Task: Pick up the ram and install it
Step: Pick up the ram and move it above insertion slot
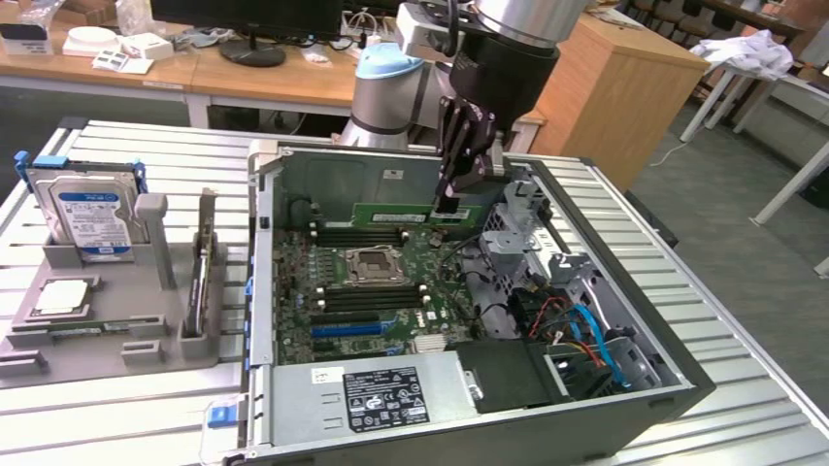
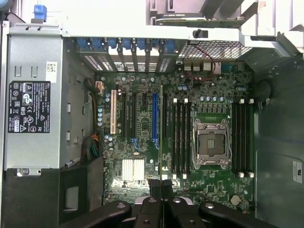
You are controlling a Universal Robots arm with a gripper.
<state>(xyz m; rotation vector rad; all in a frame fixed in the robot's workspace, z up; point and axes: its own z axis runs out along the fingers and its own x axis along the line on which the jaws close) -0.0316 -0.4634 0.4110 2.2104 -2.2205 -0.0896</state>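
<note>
Closest to me, an open computer case (image 1: pixel 647 413) sits on the counter (image 1: pixel 130 417), with a grey power box (image 1: pixel 388 393) at its front. Behind that lies the green board (image 1: pixel 376 282). Just above its slots, the jaws are pinching the ram (image 1: pixel 402 208), holding it level. At the exterior view's left, a hard drive (image 1: pixel 88 209) stands in a tray (image 1: pixel 116 330).

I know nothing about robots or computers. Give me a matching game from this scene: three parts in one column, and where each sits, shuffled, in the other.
Parts:
1. ram
2. hard drive
3. processor socket

Places:
A. middle of the motherboard
B. upright in the grey stand, on the exterior view's left
C. gripped in the jaws, inside the case

Pairs: 1-C, 2-B, 3-A
</note>
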